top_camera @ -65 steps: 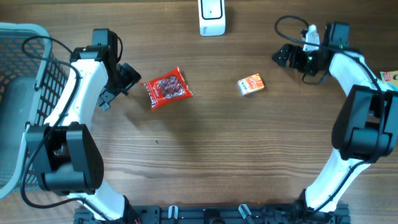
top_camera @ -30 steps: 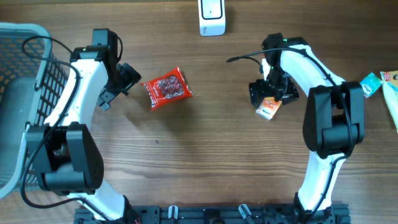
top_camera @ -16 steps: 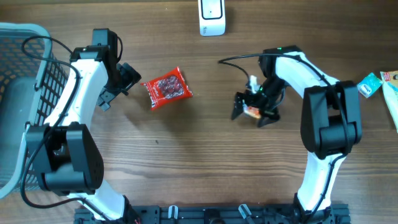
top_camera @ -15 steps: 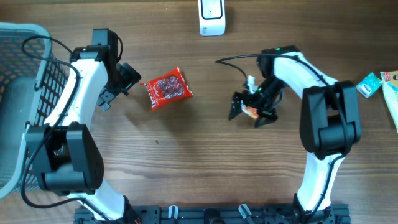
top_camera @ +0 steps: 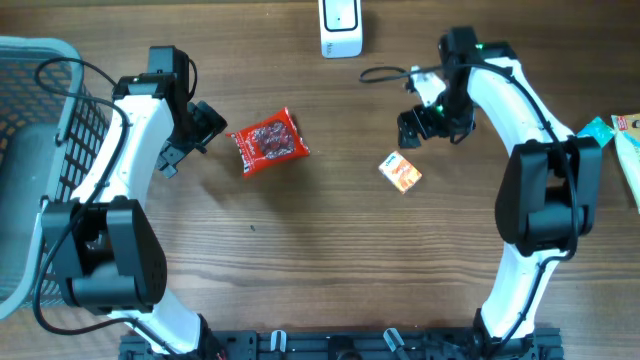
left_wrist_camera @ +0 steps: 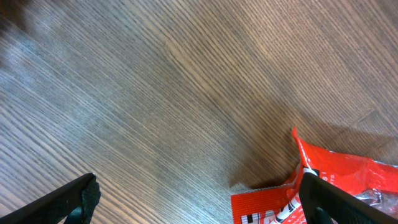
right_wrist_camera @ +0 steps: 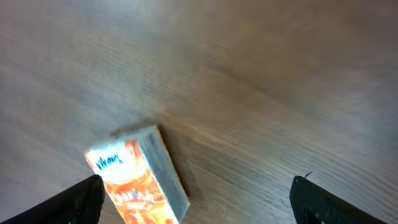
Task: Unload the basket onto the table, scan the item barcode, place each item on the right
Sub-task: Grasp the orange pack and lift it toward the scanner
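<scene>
Overhead I see the whole wooden tabletop (top_camera: 320, 270), with a grey basket (top_camera: 30, 150) at its left edge, a white scanner (top_camera: 340, 28) at the middle of the far edge, and a few packets (top_camera: 600, 133) at the right edge. Neither wrist view takes in any of those. My left wrist view gives only bare wood and a corner of the red packet (left_wrist_camera: 336, 186), just beside one finger of my left tool (left_wrist_camera: 199, 202), whose jaws stand wide apart with nothing in them. My right wrist view, somewhat blurred, shows my right tool (right_wrist_camera: 199, 199) likewise spread wide and empty. The small orange box (right_wrist_camera: 137, 177) lies on the wood beneath it, closer to the left-hand finger in that view.

The near half of the tabletop is open wood, and so is the stretch between the red packet and the box. From overhead, the box lies right of centre, on the near side of my right tool and apart from it, well away from the scanner. Its broad face is orange with a white band and blue lettering at one end, and its side is pale. I cannot make out a barcode.
</scene>
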